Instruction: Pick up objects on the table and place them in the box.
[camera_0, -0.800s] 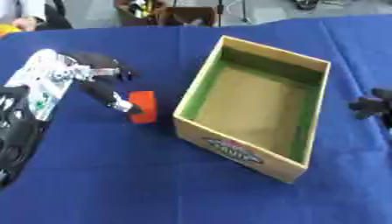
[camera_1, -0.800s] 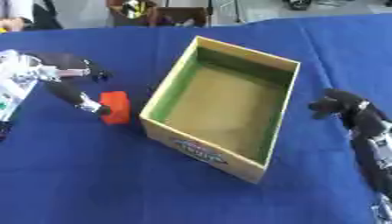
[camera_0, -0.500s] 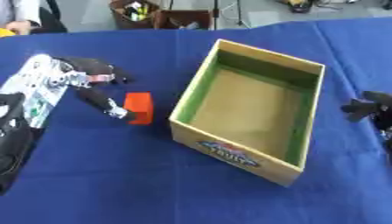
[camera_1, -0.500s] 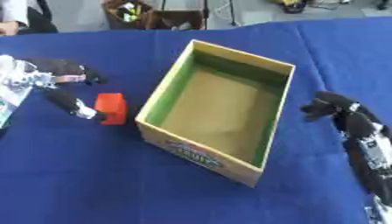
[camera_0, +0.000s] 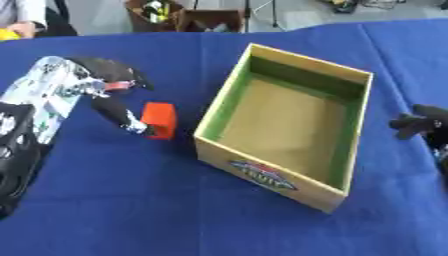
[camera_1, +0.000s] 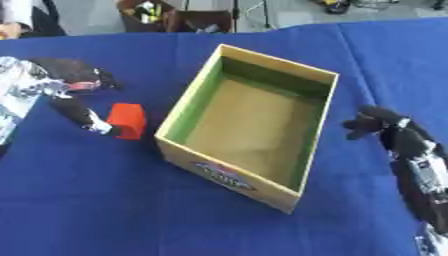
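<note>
Since the earlier frames the whole scene has slid a little in view, so the camera has tilted — the left hand (camera_0: 112, 95) and the orange block (camera_0: 159, 120) keep much the same relation, the block perhaps turned a touch more upright beside the fingers.

The orange block sits on the blue tablecloth (camera_0: 131, 200), just left of the box (camera_0: 284, 125) and apart from its near-left wall by a narrow strip of cloth. The left hand comes in from the view's left side, its silver and black forearm slanting down from the left edge. One long finger reaches down and to the right so that its pale tip lies against the block's lower left edge; the other fingers curl above, near the block's upper left, without closing round it. The hand is spread rather wide — touching the block on one side, not pinching it.

The box is a cardboard tray with yellow rims, green inner walls and a brown floor, lying askew with a printed label on its near wall. Nothing shows inside it.

The right hand (camera_1: 376, 127) hangs above the cloth to the right of the box, near its right wall but clear of it, the dark fingers bunched and curled inward with nothing in them. Its arm runs off to the lower right corner.
</note>
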